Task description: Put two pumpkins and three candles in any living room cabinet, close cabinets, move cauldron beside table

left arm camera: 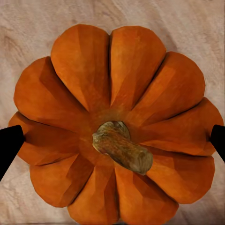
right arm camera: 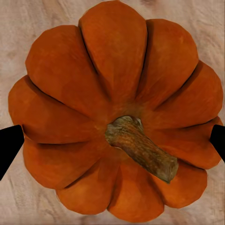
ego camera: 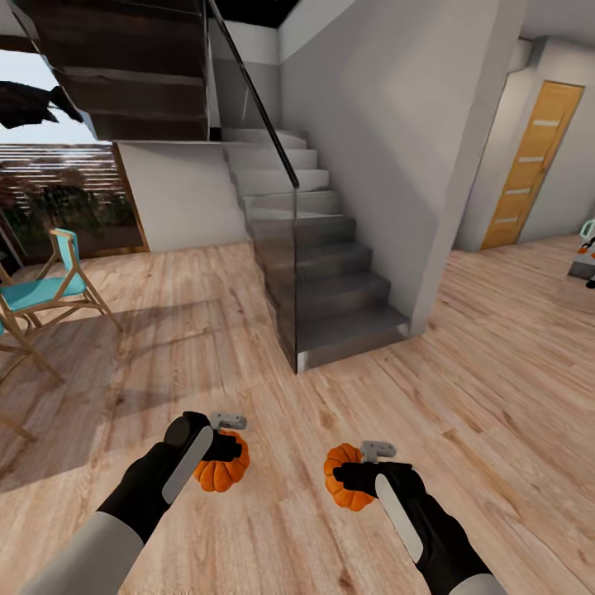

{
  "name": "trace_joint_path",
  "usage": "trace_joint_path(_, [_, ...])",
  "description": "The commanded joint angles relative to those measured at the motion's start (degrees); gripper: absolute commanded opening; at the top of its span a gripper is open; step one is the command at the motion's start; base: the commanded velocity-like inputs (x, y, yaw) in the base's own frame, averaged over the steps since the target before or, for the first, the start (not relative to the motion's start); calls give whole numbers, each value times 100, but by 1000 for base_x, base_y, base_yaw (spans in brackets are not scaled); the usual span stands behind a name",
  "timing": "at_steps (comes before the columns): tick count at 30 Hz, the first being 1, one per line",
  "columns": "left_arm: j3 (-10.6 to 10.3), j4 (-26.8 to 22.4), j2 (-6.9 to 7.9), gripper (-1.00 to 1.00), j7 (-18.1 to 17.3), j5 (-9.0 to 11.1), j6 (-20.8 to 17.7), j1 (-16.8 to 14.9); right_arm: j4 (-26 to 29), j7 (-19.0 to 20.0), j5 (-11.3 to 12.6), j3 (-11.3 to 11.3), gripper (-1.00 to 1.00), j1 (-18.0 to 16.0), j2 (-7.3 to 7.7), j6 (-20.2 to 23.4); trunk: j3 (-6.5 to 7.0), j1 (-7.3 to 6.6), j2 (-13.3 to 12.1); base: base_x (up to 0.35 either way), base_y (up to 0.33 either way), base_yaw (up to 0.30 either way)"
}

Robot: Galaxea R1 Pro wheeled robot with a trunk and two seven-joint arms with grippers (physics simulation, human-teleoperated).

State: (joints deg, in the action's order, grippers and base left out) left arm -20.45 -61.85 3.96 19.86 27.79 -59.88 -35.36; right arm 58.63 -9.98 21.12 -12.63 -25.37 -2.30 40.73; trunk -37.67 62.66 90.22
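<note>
Both pumpkins in hand, robot in transit. Left gripper pinches the left pumpkin; right gripper pinches the right pumpkin. Each is carried low in front of the trunk, over the wooden floor, well apart from one another. Left wrist view: the pumpkin seen from above, stem up, a dark fingertip pressed to either flank, floor beneath. Right wrist view: same picture, pumpkin upright, stem leaning, fingertips at both sides. Ahead: a staircase with glass balustrade, a wooden door at far right, a teal-seated chair at left by the window. Cabinet, candles, cauldron and table do not appear ahead. Judgement: the step in hand is carrying the two pumpkins to a cabinet; nothing stored yet as far as can be told, so the task looks early. Next move calls for turning or driving the base until the long dark cabinet comes into sight, with both grips held firm and the arms steady. Likely snag: with both grippers full, a shut drawer cannot be pulled; one pumpkin would probably have to be set down first, unless a drawer stands open.
</note>
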Motion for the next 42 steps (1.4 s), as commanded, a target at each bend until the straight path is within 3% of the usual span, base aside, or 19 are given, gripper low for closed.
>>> trace_joint_path(1, [-20,-7,7,-100,62,46,-12,-6,8,-47,68,-9,-100,-3,2,13,8,-23,-38,0,0,237])
trace_joint_path(42, [-21,-3,9,-100,62,46,-12,-6,-97,-47,67,-21,-100,-3,1,5,531,-924,-1683,0,0,237])
